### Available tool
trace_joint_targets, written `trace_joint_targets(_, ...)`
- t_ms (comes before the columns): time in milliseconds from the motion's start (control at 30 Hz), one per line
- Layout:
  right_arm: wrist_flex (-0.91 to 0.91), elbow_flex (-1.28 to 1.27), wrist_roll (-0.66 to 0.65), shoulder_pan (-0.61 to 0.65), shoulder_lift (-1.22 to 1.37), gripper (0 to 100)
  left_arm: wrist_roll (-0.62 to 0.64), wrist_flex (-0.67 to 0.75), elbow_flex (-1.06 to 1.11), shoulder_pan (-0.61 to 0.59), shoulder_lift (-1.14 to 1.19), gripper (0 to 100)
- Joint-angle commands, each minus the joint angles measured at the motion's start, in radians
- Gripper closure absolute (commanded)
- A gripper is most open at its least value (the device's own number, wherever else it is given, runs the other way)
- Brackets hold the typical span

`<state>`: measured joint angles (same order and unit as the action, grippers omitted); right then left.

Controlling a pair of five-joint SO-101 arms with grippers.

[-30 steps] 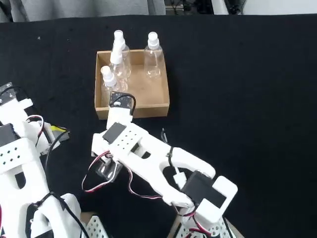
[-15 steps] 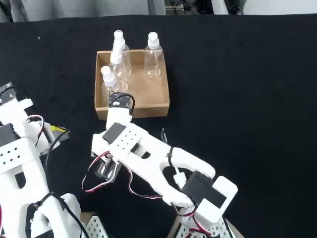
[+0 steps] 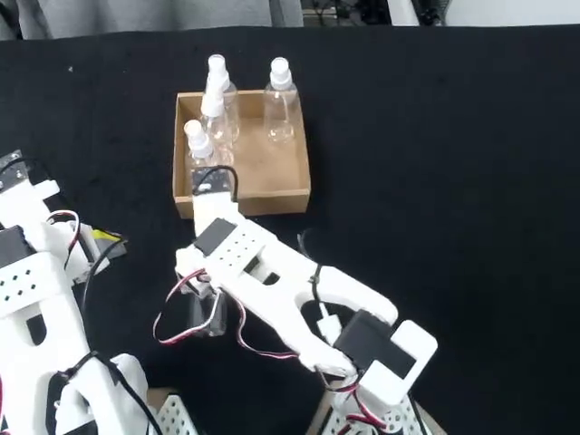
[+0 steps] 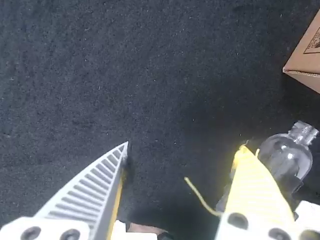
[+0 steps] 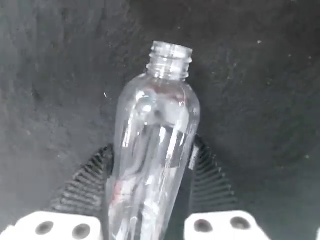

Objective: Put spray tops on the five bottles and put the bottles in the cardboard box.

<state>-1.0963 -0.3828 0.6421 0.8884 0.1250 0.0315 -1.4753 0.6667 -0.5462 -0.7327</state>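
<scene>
Cardboard, brown and open on top, makes the box (image 3: 272, 198) that stands on the far left part of the black worktop (image 3: 435, 136). As far as can be counted, four capped bottles (image 3: 279, 95) stand upright in it, each with a white spray top: three along its left side and one at its far right corner. The fifth bottle (image 5: 157, 115) is clear, and its threaded neck is bare. It is in the right gripper (image 5: 152, 146), whose fingers are clamped on its body from both sides, on the near side of the box and close to it. Whether it rests on the worktop or hangs above it cannot be told. The left gripper (image 4: 185, 147) is over the worktop to the left of this bottle, its fingers wide apart and holding nothing. The task seems mostly done: what is left is a spray top for the last bottle and then its place in the box, where free floor remains at the near right.
</scene>
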Motion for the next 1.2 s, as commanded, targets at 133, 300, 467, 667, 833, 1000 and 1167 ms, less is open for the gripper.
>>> trace_joint_targets(133,-0.121,0.065,-0.213,-0.029,-0.122,97.5,0.011,0.015,-0.012,-0.008,-0.017,70)
trace_joint_targets(300,-0.203,0.065,-0.293,-0.029,-0.209,97.6,0.011,0.015,-0.012,-0.008,-0.017,70)
trace_joint_targets(467,-0.258,0.065,-0.391,-0.060,-0.275,97.6,0.011,0.015,-0.012,-0.008,-0.017,70)
trace_joint_targets(667,-0.330,0.064,-0.535,-0.164,-0.331,97.6,0.011,0.015,-0.012,-0.008,-0.017,70)
trace_joint_targets(833,-0.387,0.064,-0.591,-0.203,-0.415,97.6,0.011,0.015,-0.010,-0.005,-0.017,70)
trace_joint_targets(1000,-0.430,0.064,-0.591,-0.253,-0.509,97.6,0.009,0.012,-0.010,0.001,-0.017,70)
trace_joint_targets(1167,-0.459,0.064,-0.591,-0.324,-0.604,97.6,0.009,0.009,-0.012,0.002,-0.017,70)
